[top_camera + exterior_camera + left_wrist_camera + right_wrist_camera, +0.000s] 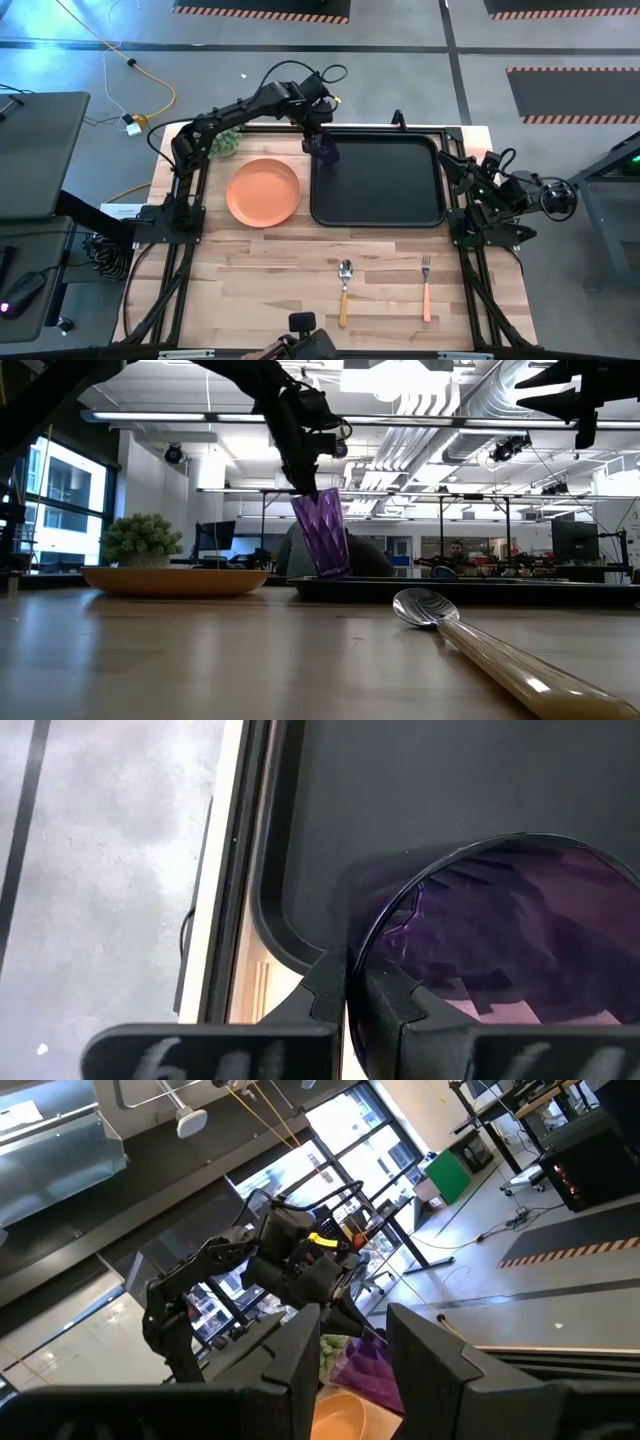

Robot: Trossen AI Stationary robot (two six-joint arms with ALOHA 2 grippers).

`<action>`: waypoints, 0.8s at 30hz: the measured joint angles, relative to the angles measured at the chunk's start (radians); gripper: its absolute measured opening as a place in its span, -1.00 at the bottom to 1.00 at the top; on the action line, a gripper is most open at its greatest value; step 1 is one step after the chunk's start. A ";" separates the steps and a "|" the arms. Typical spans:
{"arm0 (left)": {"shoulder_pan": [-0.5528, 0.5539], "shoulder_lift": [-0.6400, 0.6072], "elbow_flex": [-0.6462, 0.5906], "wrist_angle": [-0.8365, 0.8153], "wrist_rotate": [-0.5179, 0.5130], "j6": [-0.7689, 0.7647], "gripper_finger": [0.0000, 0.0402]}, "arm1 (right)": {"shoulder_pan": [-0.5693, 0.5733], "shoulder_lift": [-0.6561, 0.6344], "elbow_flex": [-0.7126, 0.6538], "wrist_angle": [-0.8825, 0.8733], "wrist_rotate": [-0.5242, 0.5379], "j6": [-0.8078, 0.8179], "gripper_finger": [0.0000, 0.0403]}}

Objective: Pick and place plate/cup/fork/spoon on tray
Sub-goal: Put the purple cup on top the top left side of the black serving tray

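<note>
purple cup [322,149] pinched at its rim by left gripper [313,132] over tray [380,215] corner (plate [263,192] beside)

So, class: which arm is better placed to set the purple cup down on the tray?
Left. The left gripper already pinches the cup by its rim, tilted over the tray's far left corner. The right gripper waits open beyond the tray's right edge, holding nothing.

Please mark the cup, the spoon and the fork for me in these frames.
cup [322,532]: low view, on the middle of its ribbed purple side wall.
spoon [345,270]: high view, on its silver metal bowl.
fork [426,290]: high view, on the upper part of its orange-pink handle.
</note>
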 joint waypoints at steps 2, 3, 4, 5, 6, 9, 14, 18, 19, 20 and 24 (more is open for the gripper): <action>0.000 0.010 0.000 -0.001 0.005 -0.001 -0.98 | 0.000 0.000 0.000 0.000 0.000 0.000 -0.46; 0.000 0.013 -0.001 -0.005 0.011 -0.004 -0.98 | 0.000 0.000 0.000 0.000 0.000 0.000 -0.46; -0.002 0.018 -0.001 -0.007 0.017 -0.005 -0.98 | 0.000 0.000 0.000 0.000 0.000 0.000 -0.46; -0.006 0.024 0.000 0.000 0.019 -0.007 -0.98 | 0.000 0.000 0.000 0.000 0.000 0.000 -0.46; -0.009 0.027 0.000 0.006 0.017 -0.010 -0.98 | 0.000 0.000 0.000 0.000 0.000 0.000 -0.46; -0.010 0.027 0.000 0.006 0.011 -0.015 -0.98 | 0.000 0.000 0.000 0.000 -0.005 0.000 -0.46; -0.010 0.026 0.000 0.004 0.011 -0.015 -0.98 | 0.000 0.000 0.000 0.000 -0.012 0.000 -0.46; -0.009 0.026 0.000 0.000 0.011 -0.001 -0.97 | 0.000 0.000 0.000 0.000 -0.033 0.000 -0.46; -0.011 0.026 0.000 0.001 0.011 0.006 -0.97 | 0.000 0.000 0.000 0.000 -0.034 0.000 -0.46; -0.014 0.026 0.000 0.001 0.011 0.008 -0.96 | 0.000 0.000 0.000 0.000 -0.034 0.000 -0.46; -0.016 0.026 0.000 0.003 0.011 0.008 -0.92 | 0.000 0.000 0.000 0.000 -0.034 0.000 -0.46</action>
